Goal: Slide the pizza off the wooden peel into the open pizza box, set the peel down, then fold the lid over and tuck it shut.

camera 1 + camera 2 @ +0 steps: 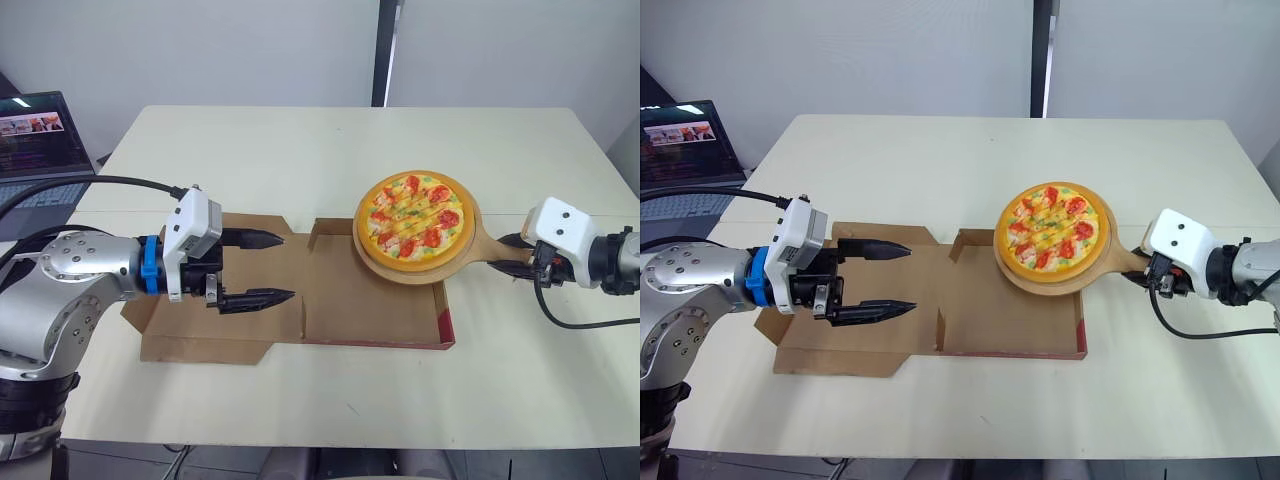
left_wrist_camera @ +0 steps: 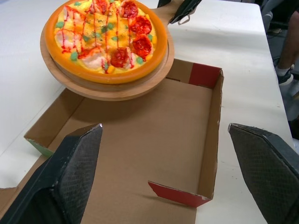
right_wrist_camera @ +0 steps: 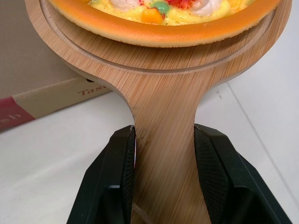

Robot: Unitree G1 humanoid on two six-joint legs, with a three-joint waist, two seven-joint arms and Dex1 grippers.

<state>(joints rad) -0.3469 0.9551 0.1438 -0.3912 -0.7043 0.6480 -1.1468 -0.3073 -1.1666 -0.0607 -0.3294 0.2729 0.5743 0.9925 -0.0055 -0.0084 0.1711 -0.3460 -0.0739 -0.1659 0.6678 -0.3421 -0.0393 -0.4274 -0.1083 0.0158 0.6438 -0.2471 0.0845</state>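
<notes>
The pizza [image 1: 415,215] with red toppings lies on the round wooden peel [image 1: 455,255], held over the far right corner of the open cardboard pizza box [image 1: 345,300]. My right gripper [image 3: 163,168] is shut on the peel's handle [image 3: 161,154], with a black finger [image 3: 117,172] on each side of it. My left gripper [image 1: 268,268] hovers open over the flat lid [image 1: 190,335] at the box's left, fingers pointing right toward the tray. In the left wrist view the pizza [image 2: 105,35] overhangs the box's far corner [image 2: 198,74].
A laptop [image 1: 35,140] sits off the table's left edge. The box's low walls [image 2: 212,135] stand up around the tray. Bare white table [image 1: 330,150] stretches behind and in front of the box.
</notes>
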